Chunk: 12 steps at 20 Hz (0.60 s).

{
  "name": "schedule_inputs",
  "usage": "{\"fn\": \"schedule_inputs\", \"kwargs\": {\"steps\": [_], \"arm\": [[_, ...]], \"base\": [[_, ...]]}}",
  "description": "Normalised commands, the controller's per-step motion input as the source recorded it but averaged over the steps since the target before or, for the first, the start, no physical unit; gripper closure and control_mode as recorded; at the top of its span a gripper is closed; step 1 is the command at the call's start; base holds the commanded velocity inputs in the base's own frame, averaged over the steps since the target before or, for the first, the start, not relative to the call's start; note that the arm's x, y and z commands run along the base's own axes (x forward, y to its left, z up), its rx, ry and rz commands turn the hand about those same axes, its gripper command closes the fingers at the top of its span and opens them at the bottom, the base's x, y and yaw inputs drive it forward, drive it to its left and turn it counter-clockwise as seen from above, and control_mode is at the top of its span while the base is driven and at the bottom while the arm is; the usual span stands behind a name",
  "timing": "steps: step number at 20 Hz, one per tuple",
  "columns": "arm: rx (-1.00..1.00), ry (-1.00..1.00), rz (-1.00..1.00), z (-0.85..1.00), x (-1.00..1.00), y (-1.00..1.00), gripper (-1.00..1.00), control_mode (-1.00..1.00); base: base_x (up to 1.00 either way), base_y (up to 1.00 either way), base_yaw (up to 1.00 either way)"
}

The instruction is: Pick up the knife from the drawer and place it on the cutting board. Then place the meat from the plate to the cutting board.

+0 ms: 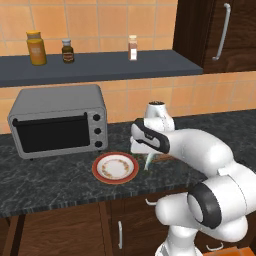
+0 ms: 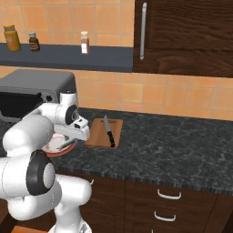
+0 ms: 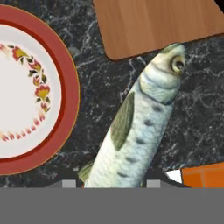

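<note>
I see orange tiled wall (image 1: 150, 20), dark marble counter (image 2: 182, 145), grey shelf (image 1: 100, 65) upper left, dark wood cabinets (image 2: 191, 36) upper right.

The arm (image 1: 200, 150) is glossy white, built of thick rounded segments that fill the lower right of the left base picture and the lower left of the right base picture. Dark grey to black rings mark its joints, the largest a round band at the big elbow. The hand (image 2: 77, 127) is a white block with a black strip along its side.
</note>
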Motion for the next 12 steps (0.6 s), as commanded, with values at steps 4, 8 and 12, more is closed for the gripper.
{"fn": "schedule_inputs", "kwargs": {"steps": [4,8,12], "arm": [[-0.02,0.0,0.39,0.19,0.42,-0.8,1.0,-1.0],[-0.01,0.0,0.39,0.07,0.51,-0.6,1.0,-1.0],[0.0,-0.1,0.3,-0.01,0.44,-0.16,1.0,-1.0]], "base": [[0.0,0.0,0.0],[0.0,0.0,0.0],[0.0,0.0,0.0]]}}
